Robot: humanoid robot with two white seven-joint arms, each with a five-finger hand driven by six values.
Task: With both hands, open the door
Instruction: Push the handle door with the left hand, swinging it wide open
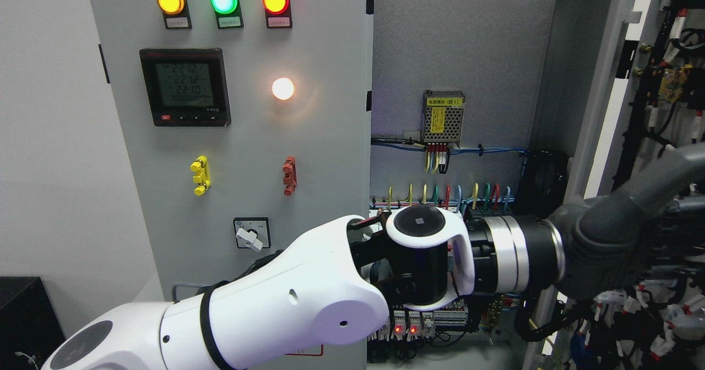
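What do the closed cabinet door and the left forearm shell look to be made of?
The cabinet door looks like painted sheet metal: flat grey matte surface, softly reflecting the white lamp. The left forearm shell looks like glossy white moulded plastic, smooth and rounded with soft highlights, though coated metal can't be ruled out.

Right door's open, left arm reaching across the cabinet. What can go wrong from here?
1. The left hand sits by the wiring on the open door; it could snag a lead.
2. The forearm crosses the lit terminals and passes near the selector switch; a bump might turn it.
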